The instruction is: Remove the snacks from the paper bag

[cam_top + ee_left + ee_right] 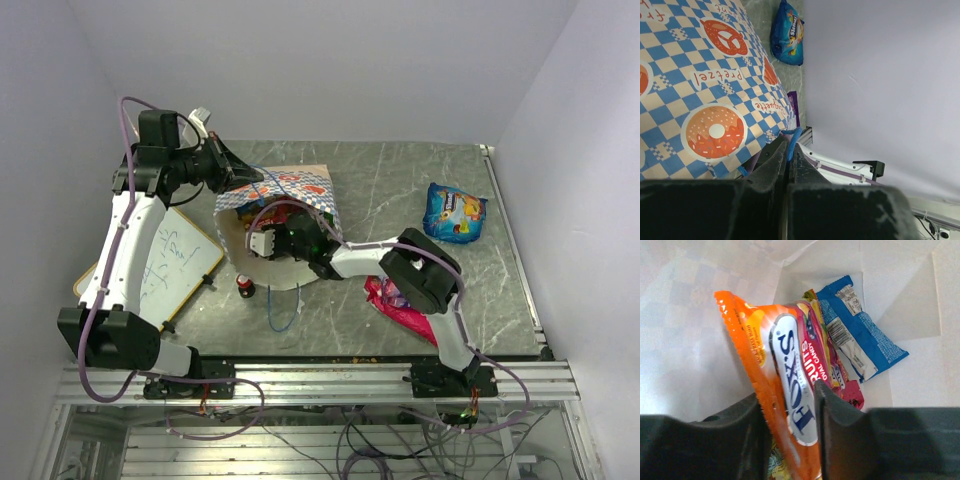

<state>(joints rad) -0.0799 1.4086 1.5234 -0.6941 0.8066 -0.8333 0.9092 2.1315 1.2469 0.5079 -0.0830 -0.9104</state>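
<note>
Inside the paper bag (300, 188), the right gripper (787, 395) pinches an orange snack packet (760, 350) between its 2 fingers, and a blue packet (860, 340) lies just beyond its tips. The left gripper (789, 150) is clamped tight on the paper bag's blue cord handle.

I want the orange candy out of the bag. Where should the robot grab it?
Pinch the orange Fox's candy packet across its flat faces at the near end, coming straight in through the paper bag's open mouth: it stands on edge, that end toward the opening.
</note>
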